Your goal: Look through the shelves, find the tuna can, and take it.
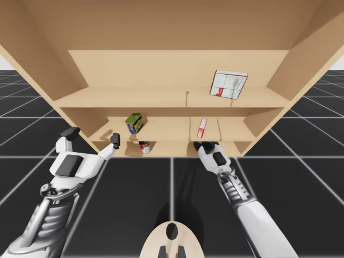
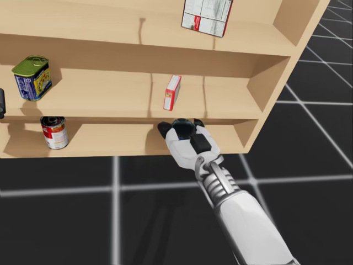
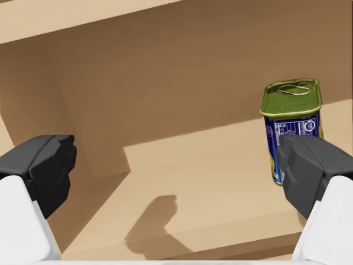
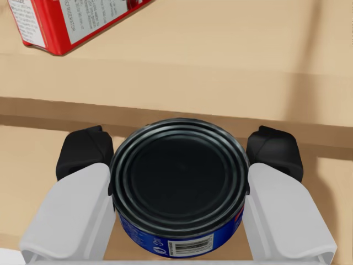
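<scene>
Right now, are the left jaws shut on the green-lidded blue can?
No: the jaws of my left gripper stand wide open, nothing between them; the green-lidded blue can stands on the shelf ahead.

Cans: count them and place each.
3: green-topped blue can, middle shelf; red-and-white can, bottom shelf; dark-lidded blue can, held in my right pincer. More may be hidden.

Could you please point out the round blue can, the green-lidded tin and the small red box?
round blue can (image 4: 179,179): right wrist view, centre of its dark lid.
green-lidded tin (image 3: 291,98): left wrist view, on its green lid.
small red box (image 2: 172,93): head view, on its front face.
</scene>
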You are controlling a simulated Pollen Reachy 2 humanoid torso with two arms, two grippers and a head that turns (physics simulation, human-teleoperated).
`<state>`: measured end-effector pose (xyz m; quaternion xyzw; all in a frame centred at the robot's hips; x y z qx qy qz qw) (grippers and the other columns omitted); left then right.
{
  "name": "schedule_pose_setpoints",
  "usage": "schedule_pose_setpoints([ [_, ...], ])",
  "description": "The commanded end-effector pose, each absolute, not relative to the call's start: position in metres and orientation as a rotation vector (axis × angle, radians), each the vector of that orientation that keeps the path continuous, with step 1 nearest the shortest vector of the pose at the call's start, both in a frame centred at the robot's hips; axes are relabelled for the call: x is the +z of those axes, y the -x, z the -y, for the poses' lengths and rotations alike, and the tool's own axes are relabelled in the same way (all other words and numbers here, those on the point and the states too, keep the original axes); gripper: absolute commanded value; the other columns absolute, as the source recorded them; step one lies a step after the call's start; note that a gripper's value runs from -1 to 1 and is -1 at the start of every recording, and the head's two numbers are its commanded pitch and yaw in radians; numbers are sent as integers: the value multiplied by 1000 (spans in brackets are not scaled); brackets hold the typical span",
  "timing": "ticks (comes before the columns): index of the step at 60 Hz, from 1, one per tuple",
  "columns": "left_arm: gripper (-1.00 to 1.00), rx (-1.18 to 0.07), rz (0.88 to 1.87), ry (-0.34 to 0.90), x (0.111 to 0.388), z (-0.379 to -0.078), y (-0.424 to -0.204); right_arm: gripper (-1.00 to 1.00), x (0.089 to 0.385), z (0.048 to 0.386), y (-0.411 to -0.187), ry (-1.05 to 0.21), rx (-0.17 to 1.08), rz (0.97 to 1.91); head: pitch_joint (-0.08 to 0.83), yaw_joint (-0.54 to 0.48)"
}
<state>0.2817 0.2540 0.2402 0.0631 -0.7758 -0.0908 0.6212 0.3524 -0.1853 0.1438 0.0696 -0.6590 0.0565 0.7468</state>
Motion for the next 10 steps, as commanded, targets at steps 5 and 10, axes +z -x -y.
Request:
schedule_pose_setpoints([
  [5,-1000,-209,1785,-144,241,-254,-282,1000,150,165,-301,-243,129,1452,601,-229],
  [10,-1000,-209,1785,-143,241,-253,-282,1000,149,166,-278,-248,154,1438,599,-225],
])
